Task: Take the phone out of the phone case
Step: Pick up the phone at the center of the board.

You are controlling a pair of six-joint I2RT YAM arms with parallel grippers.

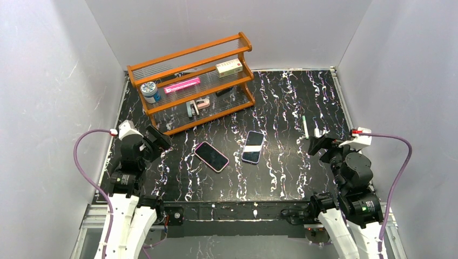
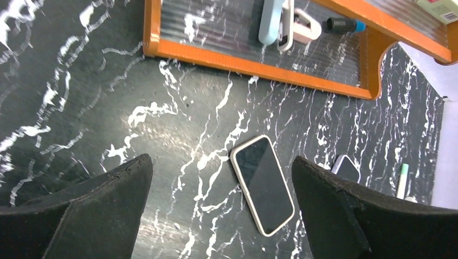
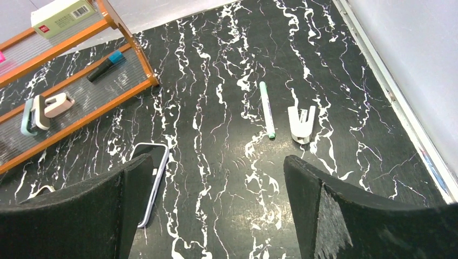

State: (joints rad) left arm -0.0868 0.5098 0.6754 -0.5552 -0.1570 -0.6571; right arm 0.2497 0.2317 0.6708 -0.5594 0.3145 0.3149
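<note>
Two phones lie face up mid-table. One, in a pink case (image 1: 211, 156), lies left of centre; in the left wrist view (image 2: 263, 184) its rim looks cream. The other, in a lavender case (image 1: 253, 146), lies just right of it and shows partly behind a finger in the right wrist view (image 3: 159, 161). My left gripper (image 1: 159, 139) is open and empty, hovering left of the pink-cased phone (image 2: 221, 162). My right gripper (image 1: 318, 144) is open and empty, right of the lavender-cased phone (image 3: 217, 159).
An orange wooden shelf rack (image 1: 192, 81) stands at the back left with a box, a pink item, a blue-lidded jar and a stapler on it. A green-tipped pen (image 3: 267, 109) and a white clip (image 3: 301, 123) lie near the right gripper. White walls enclose the table.
</note>
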